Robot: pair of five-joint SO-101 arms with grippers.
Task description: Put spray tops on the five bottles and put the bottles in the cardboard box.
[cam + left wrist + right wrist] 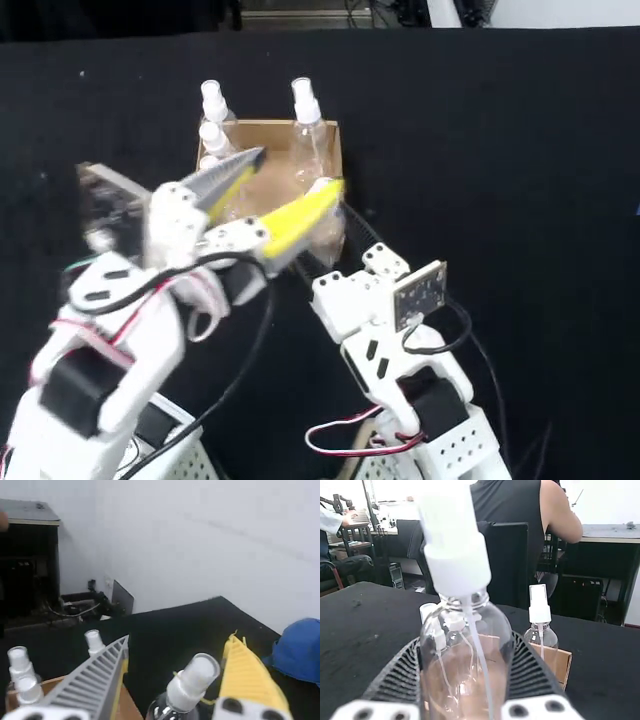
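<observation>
Clear bottle — in ribbed R gripper

We see a black table and, at twelve o'clock from the arms, a plain brown box. Each bottle is clear, each top white. The left gripper has one ribbed grey finger and one yellow finger; the right gripper has ribbed black fingers. The arms are white with black motors. A cap is blue.
</observation>
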